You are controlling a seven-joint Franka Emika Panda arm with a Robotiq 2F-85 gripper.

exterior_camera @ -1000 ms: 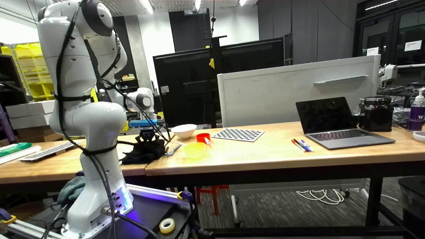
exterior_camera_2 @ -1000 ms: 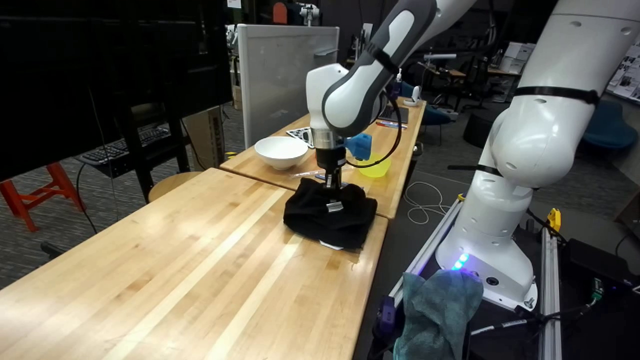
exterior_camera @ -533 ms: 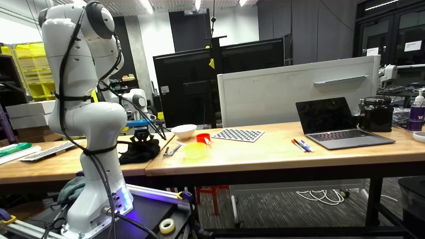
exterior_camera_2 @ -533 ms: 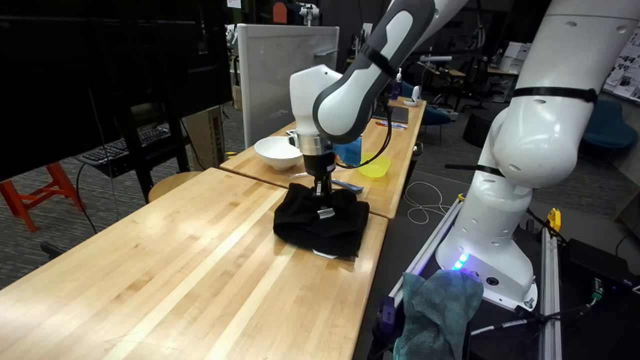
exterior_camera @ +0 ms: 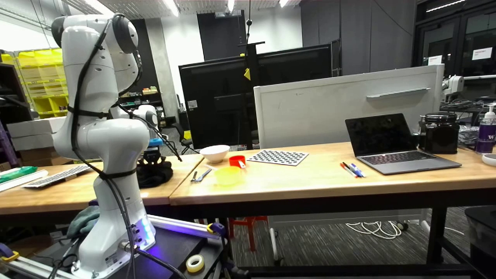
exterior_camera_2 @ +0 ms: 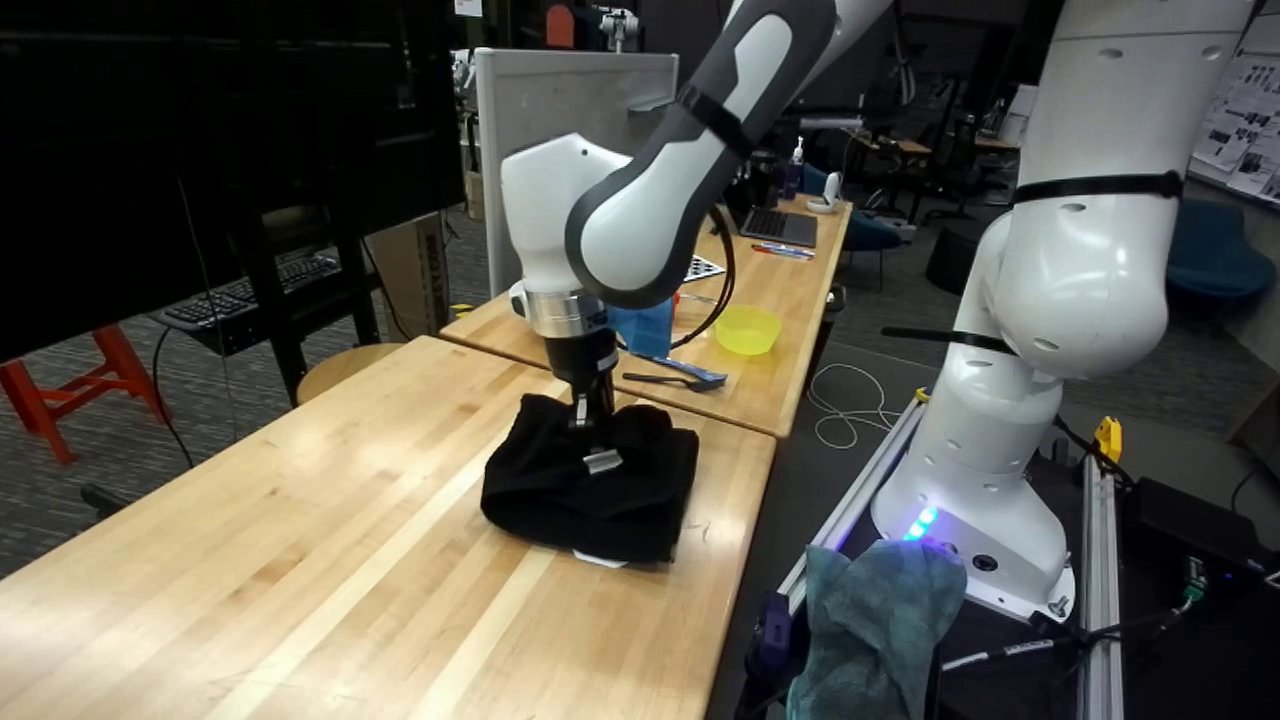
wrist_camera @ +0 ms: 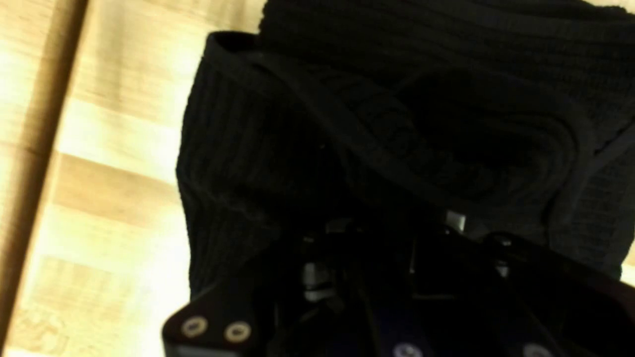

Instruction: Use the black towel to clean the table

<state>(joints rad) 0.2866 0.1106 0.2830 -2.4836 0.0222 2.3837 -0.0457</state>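
The black towel [exterior_camera_2: 590, 515] lies folded and bunched on the wooden table [exterior_camera_2: 330, 560], with a small white tag at its near edge. It also shows in an exterior view [exterior_camera: 159, 176], partly behind the arm, and fills most of the wrist view [wrist_camera: 278, 134]. My gripper [exterior_camera_2: 595, 425] points down into the towel's upper fold and is shut on it. In the wrist view my gripper [wrist_camera: 382, 233] is very dark, and its fingertips are buried in the cloth. The towel rests on or very close to the tabletop.
A seam separates two tables. Beyond it stand a white bowl [exterior_camera: 214, 153], red cup [exterior_camera: 237, 161], yellow bowl [exterior_camera: 228, 176], fork [exterior_camera: 202, 176], checkerboard [exterior_camera: 278, 157], pens [exterior_camera: 352, 169] and laptop [exterior_camera: 403, 159]. A keyboard [exterior_camera: 58, 176] lies behind the arm. A teal cloth [exterior_camera_2: 880, 630] hangs at the base.
My gripper has dragged the black towel away from the table seam, toward the near side in the view along the tables. The cutlery by the seam is uncovered. The grip looks unchanged.
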